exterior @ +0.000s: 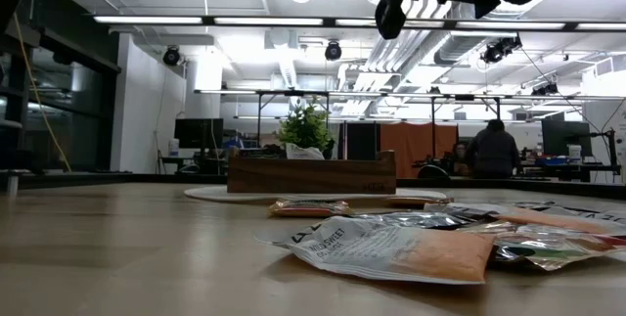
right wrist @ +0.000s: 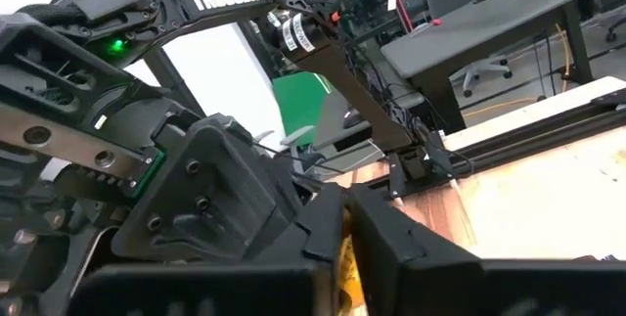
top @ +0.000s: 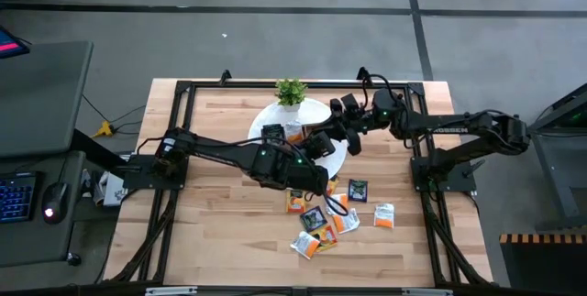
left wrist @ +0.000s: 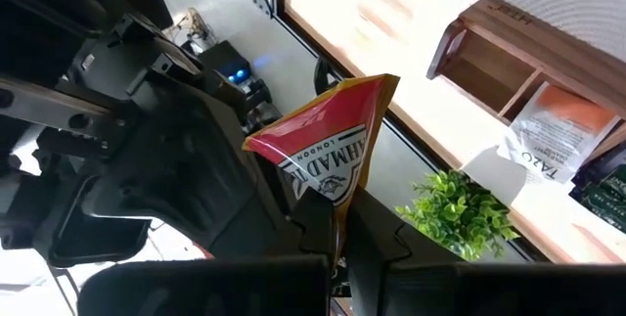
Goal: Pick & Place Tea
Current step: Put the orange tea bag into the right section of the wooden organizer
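Nearest the low camera, a loose heap of tea sachets (exterior: 391, 252) lies on the table (top: 220, 232): white, orange and dark packets, some overlapping, on the right arm's side of the table's middle. In the high view the heap (top: 332, 215) lies apart from the wooden tray (exterior: 311, 174).

The tray stands farther back on a round white mat (top: 268, 117), with a small green plant (top: 291, 92) just behind it. The left wrist view shows a white sachet (left wrist: 556, 135) already in one compartment and a dark packet (left wrist: 604, 181) in the next.

Both grippers hang in the air above the tray end of the table, close together. The left gripper (left wrist: 337, 213) has its jaws clamped on the lower edge of a red-and-yellow sachet (left wrist: 328, 150), which stands up out of them. The right gripper (right wrist: 344, 223) faces it from the other side, its jaws drawn narrow with a yellow strip (right wrist: 344, 257) of packet between them. This is probably the same sachet, though the view is too crowded to be sure. In the high view the left gripper (top: 323, 144) and the right gripper (top: 347, 138) almost meet over the mat's edge.

Beyond the table, a person (exterior: 492, 150) stands among desks under strip lights.
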Available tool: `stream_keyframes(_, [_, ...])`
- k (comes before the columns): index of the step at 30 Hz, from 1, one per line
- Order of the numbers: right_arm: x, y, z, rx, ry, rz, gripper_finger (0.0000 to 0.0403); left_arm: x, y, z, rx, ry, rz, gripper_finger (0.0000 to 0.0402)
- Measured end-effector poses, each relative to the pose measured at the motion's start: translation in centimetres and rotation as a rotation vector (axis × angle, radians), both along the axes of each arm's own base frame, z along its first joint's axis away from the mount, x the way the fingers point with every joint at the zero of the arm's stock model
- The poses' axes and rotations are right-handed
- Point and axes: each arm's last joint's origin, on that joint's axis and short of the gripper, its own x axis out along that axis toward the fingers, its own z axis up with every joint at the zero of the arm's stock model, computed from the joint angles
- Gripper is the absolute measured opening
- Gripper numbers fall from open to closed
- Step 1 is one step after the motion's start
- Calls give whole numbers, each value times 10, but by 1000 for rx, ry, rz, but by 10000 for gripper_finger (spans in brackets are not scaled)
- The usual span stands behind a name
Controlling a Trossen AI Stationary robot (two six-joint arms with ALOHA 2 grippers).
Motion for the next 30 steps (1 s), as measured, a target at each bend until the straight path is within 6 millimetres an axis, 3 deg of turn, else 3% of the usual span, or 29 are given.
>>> stream_keyframes(11, [1, 4, -1, -58, -5, 25, 2, 1, -1, 1, -9, -18, -2, 1])
stream_keyframes(20, [1, 4, -2, -66, 4, 36, 1, 2, -1, 0, -83, -74, 21, 32])
stream_keyframes(25, [1, 4, -3, -64, 14, 45, 0, 3, -1, 0, -150, -102, 21, 64])
stream_keyframes(30, [1, 4, -3, -64, 14, 42, 0, 3, -1, 0, -197, -138, 41, 124])
